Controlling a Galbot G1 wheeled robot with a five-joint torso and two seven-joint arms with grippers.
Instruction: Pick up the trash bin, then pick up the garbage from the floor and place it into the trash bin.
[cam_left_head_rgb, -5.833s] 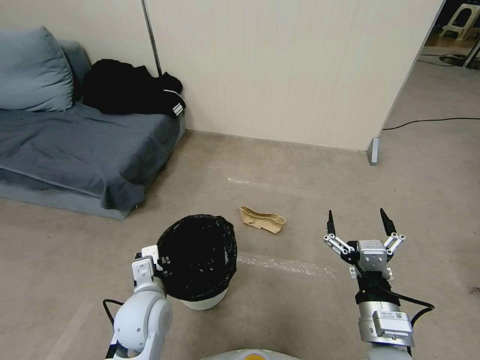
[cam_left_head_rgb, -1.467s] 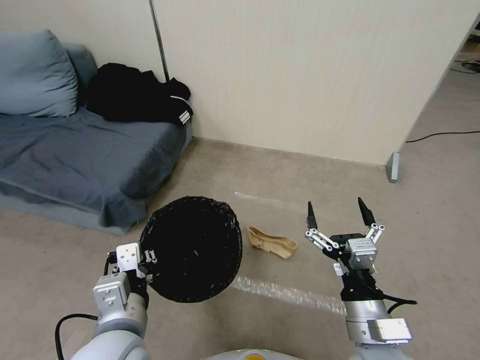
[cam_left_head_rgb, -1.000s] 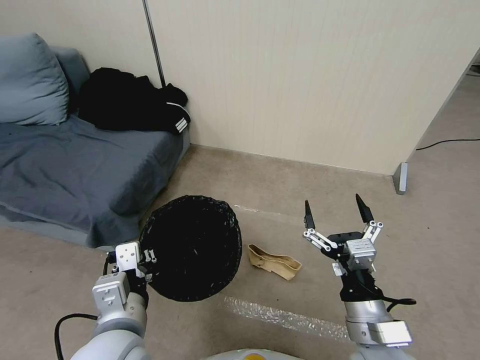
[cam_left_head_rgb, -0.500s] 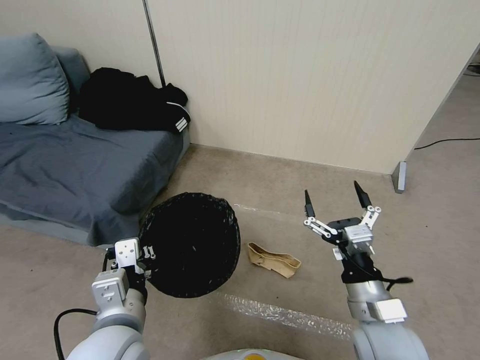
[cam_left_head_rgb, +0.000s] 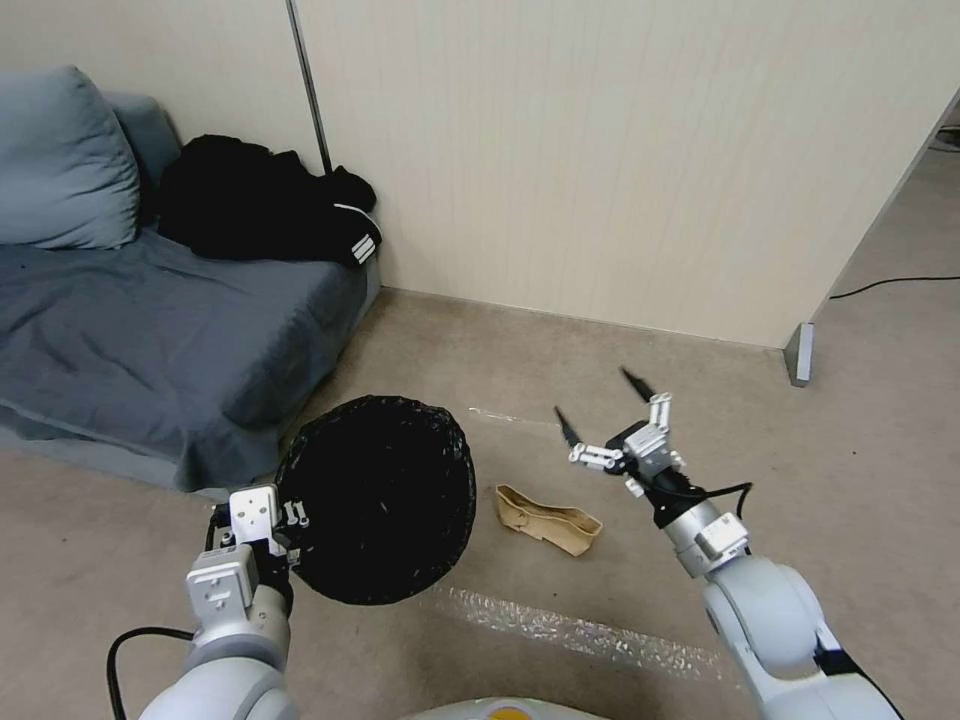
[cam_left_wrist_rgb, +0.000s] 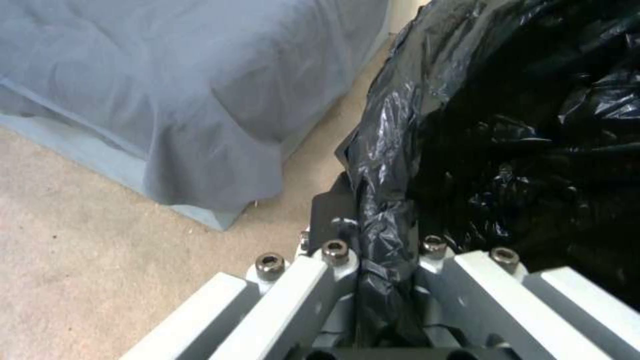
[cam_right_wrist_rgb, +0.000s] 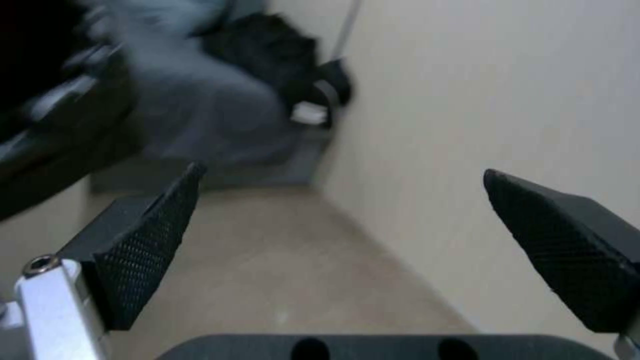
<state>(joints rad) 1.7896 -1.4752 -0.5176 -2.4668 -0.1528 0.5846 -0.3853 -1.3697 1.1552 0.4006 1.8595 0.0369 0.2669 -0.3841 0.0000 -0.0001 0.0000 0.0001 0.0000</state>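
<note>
- The left end effector (cam_left_head_rgb: 283, 525) is clamped on the rim of the bin (cam_left_head_rgb: 378, 498), holding it off the floor with its black-lined mouth tilted toward the camera
- In the left wrist view the fingers (cam_left_wrist_rgb: 333, 280) pinch a fold of the black liner (cam_left_wrist_rgb: 387, 200) on the bin (cam_left_wrist_rgb: 520, 150) rim
- The bin's left edge hangs near the lower corner of the sofa (cam_left_head_rgb: 150, 340); a strip of bare floor lies between them
- The garbage, a crumpled tan paper bag (cam_left_head_rgb: 547, 519), lies flat on the floor just right of the bin, apart from it
- The right end effector (cam_left_head_rgb: 600, 412) is spread wide and empty, turned toward the left, hovering above the floor just beyond the bag and not touching it
- In the right wrist view its two black pads (cam_right_wrist_rgb: 143, 250) stand far apart with floor and wall between them
- Open floor (cam_left_head_rgb: 880, 440) runs to the right of the right arm, and a clear band lies between bag and wall (cam_left_head_rgb: 620, 150)
- The floor is beige, with a shiny tape strip (cam_left_head_rgb: 580, 630) across it in front of the bag
- The wall panel ends at a grey foot (cam_left_head_rgb: 798, 352) on the right; a black cable (cam_left_head_rgb: 895, 283) trails beyond it
- A grey cushion (cam_left_head_rgb: 60, 160) and black clothing (cam_left_head_rgb: 260, 200) lie on the sofa, beside a thin pole (cam_left_head_rgb: 308, 85)
</note>
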